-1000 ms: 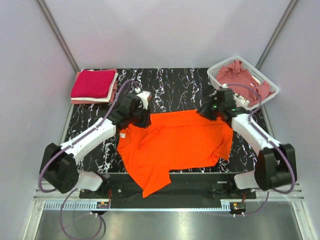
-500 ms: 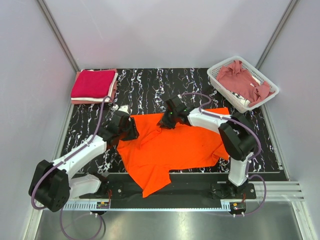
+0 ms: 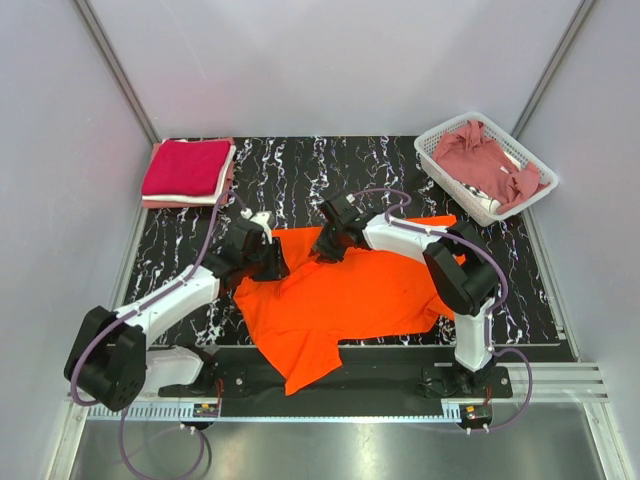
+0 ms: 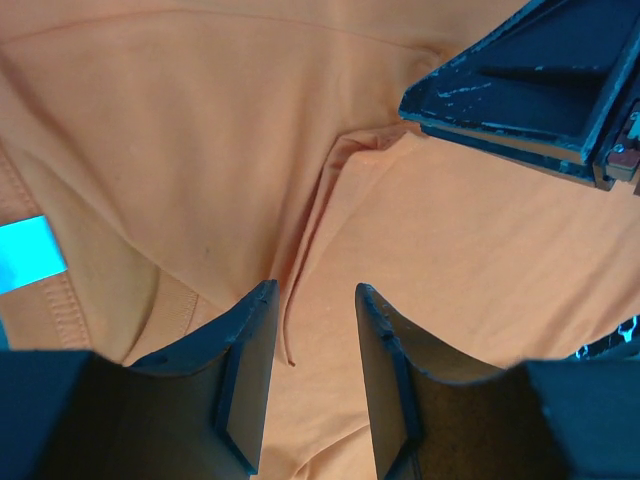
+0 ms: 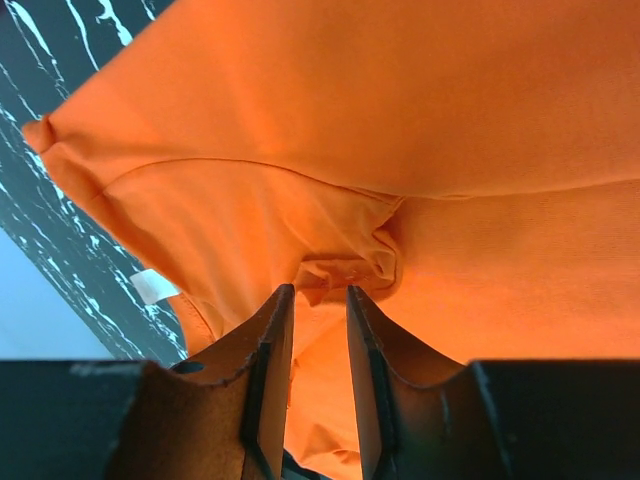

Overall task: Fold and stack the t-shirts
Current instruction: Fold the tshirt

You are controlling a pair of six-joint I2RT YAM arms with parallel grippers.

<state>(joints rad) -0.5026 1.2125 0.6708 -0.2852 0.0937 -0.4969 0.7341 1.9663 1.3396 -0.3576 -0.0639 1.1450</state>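
Observation:
A bright orange t-shirt (image 3: 360, 290) lies spread on the black marbled table (image 3: 330, 170), one sleeve hanging over the near edge. My left gripper (image 3: 268, 258) hovers open over its upper left part; the left wrist view shows the jaws of that gripper (image 4: 315, 290) apart above a crease in the cloth (image 4: 200, 150). My right gripper (image 3: 326, 244) is at the shirt's top edge near the collar. In the right wrist view its jaws (image 5: 318, 290) stand a little apart, tips at a bunched fold (image 5: 345, 268).
A folded crimson t-shirt (image 3: 187, 165) tops a pale pink one (image 3: 190, 201) at the back left. A white lattice basket (image 3: 432, 160) at the back right holds a crumpled dusty rose shirt (image 3: 480, 155). The right arm's fingers (image 4: 520, 90) show close ahead in the left wrist view.
My right arm has swung from beside the basket leftward across the shirt to its collar area. My left gripper dropped toward me, then edged back right onto the shirt.

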